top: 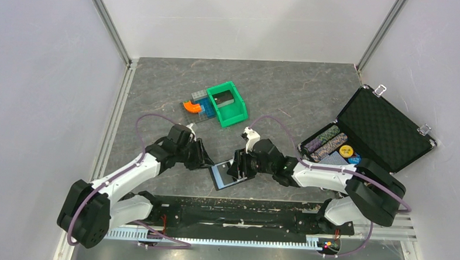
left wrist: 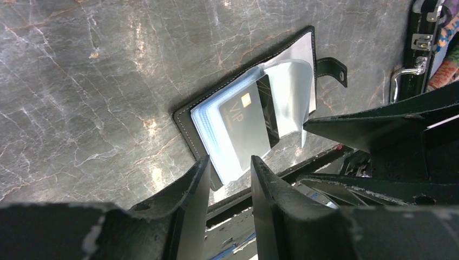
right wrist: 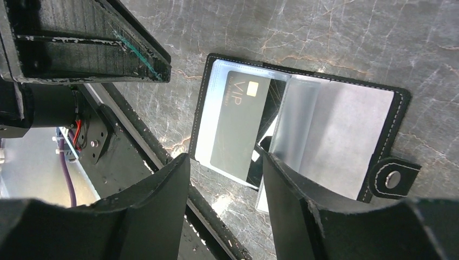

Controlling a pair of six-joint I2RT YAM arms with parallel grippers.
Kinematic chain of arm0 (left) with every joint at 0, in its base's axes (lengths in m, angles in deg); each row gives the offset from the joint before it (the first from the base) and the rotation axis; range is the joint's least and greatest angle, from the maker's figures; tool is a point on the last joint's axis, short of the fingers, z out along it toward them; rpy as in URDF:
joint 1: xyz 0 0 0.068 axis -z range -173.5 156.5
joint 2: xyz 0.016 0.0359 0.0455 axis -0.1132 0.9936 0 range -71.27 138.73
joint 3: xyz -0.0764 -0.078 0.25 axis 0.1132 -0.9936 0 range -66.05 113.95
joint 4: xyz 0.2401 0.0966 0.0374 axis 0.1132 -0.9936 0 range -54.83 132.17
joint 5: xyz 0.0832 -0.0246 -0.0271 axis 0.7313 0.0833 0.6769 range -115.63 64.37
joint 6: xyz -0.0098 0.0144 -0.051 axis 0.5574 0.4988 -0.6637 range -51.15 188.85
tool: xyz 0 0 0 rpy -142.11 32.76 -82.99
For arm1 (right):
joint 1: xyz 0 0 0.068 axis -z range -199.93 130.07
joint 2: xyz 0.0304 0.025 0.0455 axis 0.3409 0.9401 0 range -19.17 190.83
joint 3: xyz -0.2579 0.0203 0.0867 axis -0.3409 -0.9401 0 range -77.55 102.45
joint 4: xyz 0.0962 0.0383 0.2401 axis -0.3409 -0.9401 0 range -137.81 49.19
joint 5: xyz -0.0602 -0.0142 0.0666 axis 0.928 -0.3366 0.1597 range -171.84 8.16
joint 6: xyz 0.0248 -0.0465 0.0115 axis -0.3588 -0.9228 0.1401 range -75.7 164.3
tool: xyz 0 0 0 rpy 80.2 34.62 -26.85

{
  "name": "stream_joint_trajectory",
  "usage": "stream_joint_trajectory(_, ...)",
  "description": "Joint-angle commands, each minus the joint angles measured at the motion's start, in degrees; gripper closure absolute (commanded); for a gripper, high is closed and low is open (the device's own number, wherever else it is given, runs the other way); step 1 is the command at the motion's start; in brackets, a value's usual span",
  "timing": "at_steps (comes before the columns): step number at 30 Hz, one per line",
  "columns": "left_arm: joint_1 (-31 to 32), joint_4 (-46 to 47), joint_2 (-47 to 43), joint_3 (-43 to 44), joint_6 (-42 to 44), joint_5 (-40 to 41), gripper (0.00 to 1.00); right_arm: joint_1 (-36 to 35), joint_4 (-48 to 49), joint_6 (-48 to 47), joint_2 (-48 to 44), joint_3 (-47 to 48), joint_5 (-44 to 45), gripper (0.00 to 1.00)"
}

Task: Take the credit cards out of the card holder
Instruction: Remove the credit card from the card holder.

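A green bin [top: 232, 116] stands left of an open black case [top: 386, 128] holding poker chips [top: 326, 142].

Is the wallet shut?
No, the wallet lies spread open, with a black card showing inside it.

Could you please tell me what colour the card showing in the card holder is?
Black card, with a small gold chip; clearest in the right wrist view.

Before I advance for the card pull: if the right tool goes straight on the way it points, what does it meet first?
Most likely the black VIP card in the open card holder. The card shows directly between the open fingers of the right tool. Depth is unclear from the wrist view.
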Motion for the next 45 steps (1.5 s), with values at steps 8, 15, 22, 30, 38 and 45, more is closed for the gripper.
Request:
stream_joint_trajectory(8, 0.09, 1.67, -2.19, 0.78, 0.04, -4.18, 0.60, -0.19, -10.22, -4.36, -6.61, 2.12, 13.16, 0.56)
stream_joint_trajectory(15, 0.22, 8.35, 1.24, -2.75, -1.62, -6.94, 0.65, -0.28, -10.39, -5.16, -10.34, 4.46, 10.18, 0.63)
stream_joint_trajectory(22, 0.14, 13.02, 6.36, -5.20, -1.68, -7.33, 0.69, -0.11, -4.73, -6.08, -5.29, 3.88, 3.99, 0.64)
stream_joint_trajectory(30, 0.17, 15.54, 10.10, -6.82, -1.41, -7.33, 0.76, 2.32, 2.13, -4.99, 2.49, 2.37, -6.38, 0.67)
stream_joint_trajectory(38, 0.20, 15.71, 11.25, -6.82, -0.93, -6.70, 0.77, 3.49, 3.86, -4.55, 6.07, 0.92, -8.00, 0.67)
stream_joint_trajectory(45, 0.14, 15.57, 11.70, -7.03, -0.58, -6.28, 0.77, 5.31, 4.33, -4.47, 7.25, -0.34, -7.73, 0.66)
